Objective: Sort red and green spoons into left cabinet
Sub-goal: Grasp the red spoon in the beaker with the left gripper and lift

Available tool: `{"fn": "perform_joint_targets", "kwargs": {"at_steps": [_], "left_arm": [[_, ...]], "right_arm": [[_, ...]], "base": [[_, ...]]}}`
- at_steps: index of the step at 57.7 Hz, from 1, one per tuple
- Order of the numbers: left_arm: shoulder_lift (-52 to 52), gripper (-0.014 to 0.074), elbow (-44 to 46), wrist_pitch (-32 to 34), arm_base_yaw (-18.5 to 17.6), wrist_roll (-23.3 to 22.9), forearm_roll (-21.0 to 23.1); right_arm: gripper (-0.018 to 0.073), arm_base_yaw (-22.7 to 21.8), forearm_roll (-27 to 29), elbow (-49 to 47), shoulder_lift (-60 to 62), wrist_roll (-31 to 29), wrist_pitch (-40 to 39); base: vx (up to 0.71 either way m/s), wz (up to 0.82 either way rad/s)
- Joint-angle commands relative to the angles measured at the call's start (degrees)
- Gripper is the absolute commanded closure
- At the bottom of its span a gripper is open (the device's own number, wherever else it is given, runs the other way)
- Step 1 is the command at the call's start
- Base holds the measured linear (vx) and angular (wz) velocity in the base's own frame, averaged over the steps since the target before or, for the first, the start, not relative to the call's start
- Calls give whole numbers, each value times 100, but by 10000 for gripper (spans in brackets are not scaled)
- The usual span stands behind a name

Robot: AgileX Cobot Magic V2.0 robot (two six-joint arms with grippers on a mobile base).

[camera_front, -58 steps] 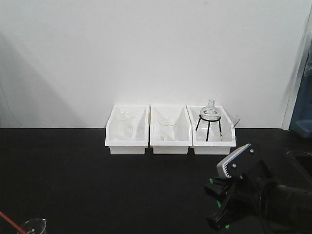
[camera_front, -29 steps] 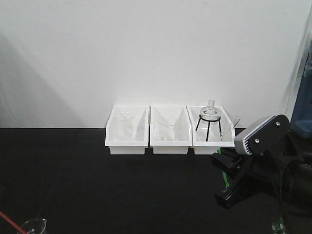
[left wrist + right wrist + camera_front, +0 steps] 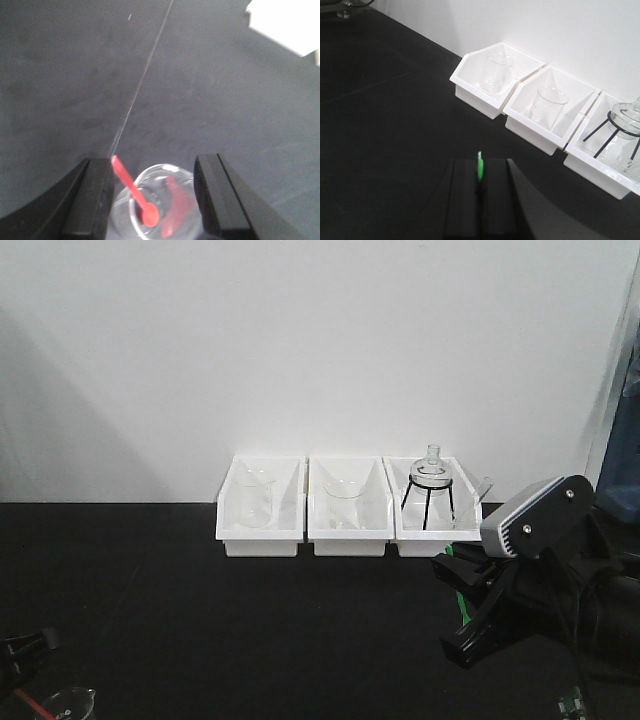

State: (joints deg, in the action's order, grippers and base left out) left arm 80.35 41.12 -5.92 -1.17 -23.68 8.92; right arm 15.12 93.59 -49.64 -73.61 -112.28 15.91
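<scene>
Black table (image 3: 200,590), white wall (image 3: 300,340). 
- right claw (image 3: 480,180) pinched tight on green spoon (image 3: 479,167), tip poking up, guessing ready to carry
- left claw (image 3: 152,167) wide open astride beaker (image 3: 180,227), red spoon (image 3: 132,187) leaning inside, looks lined up to grab
- cabinet not visible

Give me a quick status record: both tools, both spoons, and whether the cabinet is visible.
left tool: open, fingers on either side of a glass beaker
red spoon: leaning in that beaker, bowl end down, not gripped
right tool: shut on green spoon
green spoon: pinched between the fingers, above the black table
white bins: three against the wall, glassware inside
left cabinet: not in view
</scene>
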Motion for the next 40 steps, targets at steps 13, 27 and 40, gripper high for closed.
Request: {"fn": "perform_joint_targets", "kwargs": {"at_steps": [13,27,40], "left_arm": [[151,114,203,837,-46,-42,-20],[516,114,203,1089,-46,-47,-12],[782,114,203,1308,-46,-47,-12]], "right_arm": [[564,13,159,-198,182,-31,95],[564,13,159,-198,182,-31,88],[564,13,159,-198,182,-31,46]], "base": [[0,0],[0,0],[0,0]]}}
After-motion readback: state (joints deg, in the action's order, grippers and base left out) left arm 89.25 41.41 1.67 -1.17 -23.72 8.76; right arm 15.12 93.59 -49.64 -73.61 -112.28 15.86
